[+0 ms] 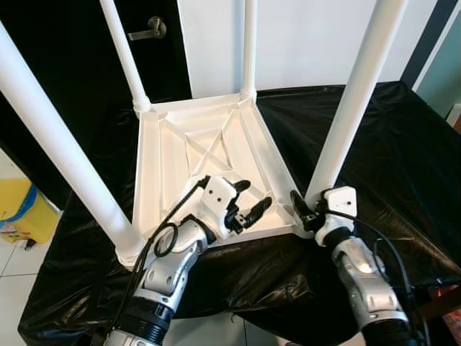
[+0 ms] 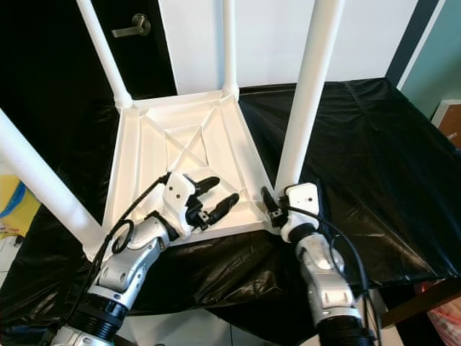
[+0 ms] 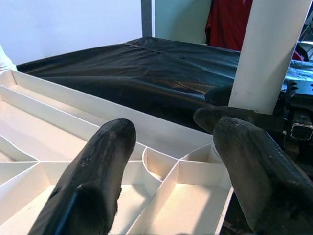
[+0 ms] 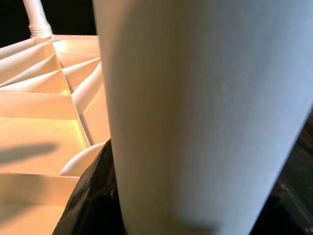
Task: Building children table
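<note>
One white children's table (image 1: 202, 155) lies upside down on a black cloth (image 1: 389, 144) that covers the work surface, its ribbed underside facing up. Four white legs stand up from its four corners: the near right leg (image 1: 353, 101), the near left leg (image 1: 61, 158), the far left leg (image 1: 126, 54) and the far right leg (image 1: 249, 47). An X of two crossing ribs marks the middle of the underside, with straight ribs framing it.

Two grippers are at work. The left gripper (image 1: 248, 202) hovers over the near part of the underside, toward the near right corner, its two black fingers (image 3: 98, 171) spread apart with nothing between them. In the left wrist view they point toward the curved corner pocket where the near right leg meets the frame.

The right gripper (image 1: 301, 209) sits at the base of the near right leg, at the table's near right corner. In the right wrist view the leg stands close in front of the camera with a black finger (image 4: 90, 205) pressed against its side, so the fingers are clamped around the leg.

Behind the table are a dark door with one lever handle (image 1: 149, 29) and a white wall. A yellow object (image 1: 21, 209) stands on the floor at the left.
</note>
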{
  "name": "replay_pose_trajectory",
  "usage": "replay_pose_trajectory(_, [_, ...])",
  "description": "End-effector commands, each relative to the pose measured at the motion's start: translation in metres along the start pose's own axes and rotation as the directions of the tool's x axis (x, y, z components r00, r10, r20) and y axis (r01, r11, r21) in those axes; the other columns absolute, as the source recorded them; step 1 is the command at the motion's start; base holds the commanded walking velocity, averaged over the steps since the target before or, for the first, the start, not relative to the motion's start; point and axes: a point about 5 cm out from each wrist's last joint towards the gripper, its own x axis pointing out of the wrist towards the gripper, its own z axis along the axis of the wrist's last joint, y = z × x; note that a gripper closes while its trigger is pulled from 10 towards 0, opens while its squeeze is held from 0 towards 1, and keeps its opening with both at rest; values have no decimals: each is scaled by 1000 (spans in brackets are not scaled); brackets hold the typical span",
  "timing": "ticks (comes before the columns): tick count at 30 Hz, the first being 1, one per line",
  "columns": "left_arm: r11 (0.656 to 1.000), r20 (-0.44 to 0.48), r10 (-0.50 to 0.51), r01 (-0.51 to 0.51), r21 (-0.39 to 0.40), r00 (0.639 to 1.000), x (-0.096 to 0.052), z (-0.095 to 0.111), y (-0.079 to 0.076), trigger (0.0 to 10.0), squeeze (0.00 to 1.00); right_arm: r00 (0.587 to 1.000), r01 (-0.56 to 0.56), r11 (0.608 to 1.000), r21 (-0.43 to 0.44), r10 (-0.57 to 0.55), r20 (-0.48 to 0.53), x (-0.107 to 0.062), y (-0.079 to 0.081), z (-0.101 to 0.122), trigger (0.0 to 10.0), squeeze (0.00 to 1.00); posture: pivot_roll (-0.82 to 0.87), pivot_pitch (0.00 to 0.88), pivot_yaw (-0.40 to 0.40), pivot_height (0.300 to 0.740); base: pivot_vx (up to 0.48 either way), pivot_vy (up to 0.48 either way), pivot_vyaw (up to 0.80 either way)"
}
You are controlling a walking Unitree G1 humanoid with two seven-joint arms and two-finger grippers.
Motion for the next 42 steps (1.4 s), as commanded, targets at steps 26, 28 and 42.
replay_pose_trajectory(26, [996, -72, -77, 73, -50, 995, -6, -19, -12, 10000, 0, 990, 141, 989, 36, -140, -33, -8, 17, -10, 10000, 1000, -190, 0, 39, 740, 0, 0, 0])
replay_pose_trajectory(28, [996, -89, -82, 77, -50, 993, -7, -20, -16, 10000, 0, 996, 89, 995, 35, -89, 1, -11, 12, -4, 10000, 1000, -192, 0, 42, 740, 0, 0, 0])
replay_pose_trajectory(42, [976, -137, -202, 187, -115, 970, -22, -21, -32, 10000, 0, 974, -219, 975, -36, 221, 52, -14, -16, 15, 10000, 0, -192, 0, 45, 740, 0, 0, 0])
